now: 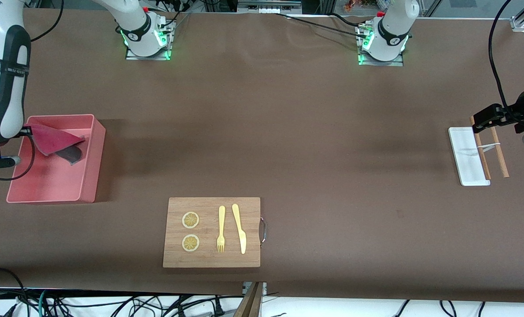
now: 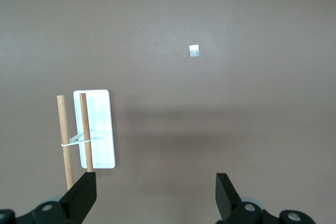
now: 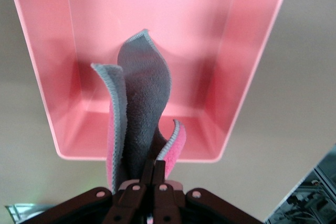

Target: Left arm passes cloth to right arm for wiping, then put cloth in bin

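Note:
The cloth (image 1: 55,138), magenta-pink on one face and dark grey on the other, hangs from my right gripper (image 1: 24,130) over the salmon-pink bin (image 1: 95,149) at the right arm's end of the table. In the right wrist view the right gripper (image 3: 159,163) is shut on the cloth's edge, and the cloth (image 3: 142,108) droops into the bin (image 3: 247,51). My left gripper (image 1: 486,121) is open and empty over the left arm's end of the table, beside the white tray. In the left wrist view the left gripper (image 2: 156,187) shows its jaws wide apart with only bare table between them.
A small flat white tray (image 1: 464,154) with two wooden sticks (image 1: 500,154) lies under the left gripper; both also show in the left wrist view, tray (image 2: 100,124) and sticks (image 2: 63,135). A wooden board (image 1: 209,255) with lemon slices, a fork and a knife lies nearer the front camera.

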